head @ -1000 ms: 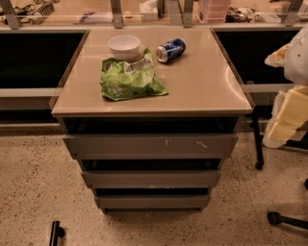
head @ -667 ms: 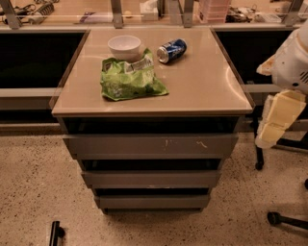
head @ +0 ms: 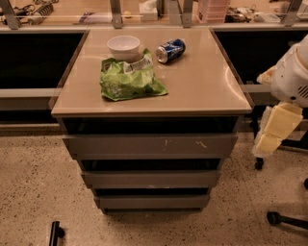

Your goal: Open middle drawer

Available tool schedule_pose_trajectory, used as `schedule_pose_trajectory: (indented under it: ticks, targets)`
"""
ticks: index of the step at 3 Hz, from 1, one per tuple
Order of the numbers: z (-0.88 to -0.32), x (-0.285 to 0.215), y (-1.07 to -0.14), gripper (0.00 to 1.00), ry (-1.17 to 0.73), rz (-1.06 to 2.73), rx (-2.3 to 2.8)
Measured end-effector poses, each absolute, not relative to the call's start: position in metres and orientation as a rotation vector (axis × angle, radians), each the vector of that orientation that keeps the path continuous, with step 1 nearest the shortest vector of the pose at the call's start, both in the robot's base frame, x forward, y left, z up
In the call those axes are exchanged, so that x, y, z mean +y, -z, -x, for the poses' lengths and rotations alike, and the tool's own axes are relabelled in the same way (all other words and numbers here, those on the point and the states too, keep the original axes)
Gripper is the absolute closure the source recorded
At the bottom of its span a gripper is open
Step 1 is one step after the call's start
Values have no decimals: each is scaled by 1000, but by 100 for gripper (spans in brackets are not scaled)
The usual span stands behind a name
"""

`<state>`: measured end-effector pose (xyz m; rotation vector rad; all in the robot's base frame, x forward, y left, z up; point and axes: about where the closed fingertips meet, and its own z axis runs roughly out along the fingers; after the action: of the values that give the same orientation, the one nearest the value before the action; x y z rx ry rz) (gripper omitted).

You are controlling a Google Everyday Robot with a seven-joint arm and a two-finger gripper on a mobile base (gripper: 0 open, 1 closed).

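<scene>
An office or lab workspace, as far as we can judge.
We see a grey drawer unit (head: 150,146) under a tan desk (head: 202,89) holding a bowl (head: 124,46), can (head: 170,50) and snack bag (head: 130,79). Behind it is a cluttered bench (head: 72,7) with cables (head: 41,9). The floor (head: 33,192) is speckled, with chair casters (head: 273,218) on it. The robot's gripper (head: 267,139) hangs right of the desk.

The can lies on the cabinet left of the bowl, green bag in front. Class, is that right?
No: the camera view shows the can right of the bowl, bag in front. The gripper hangs right of the cabinet, higher than the middle drawer.
</scene>
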<state>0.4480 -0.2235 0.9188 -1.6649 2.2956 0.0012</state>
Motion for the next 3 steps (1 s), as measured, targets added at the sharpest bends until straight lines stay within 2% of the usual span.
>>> schedule_pose_trajectory:
  ticks: [1,2,3]
  targets:
    - [-430,-206,-861,0,-191,1530,2309]
    - [-420,-166,-784,0,-442,1411,2290]
    - [-430,-131,-727,0,-549,1308,2280]
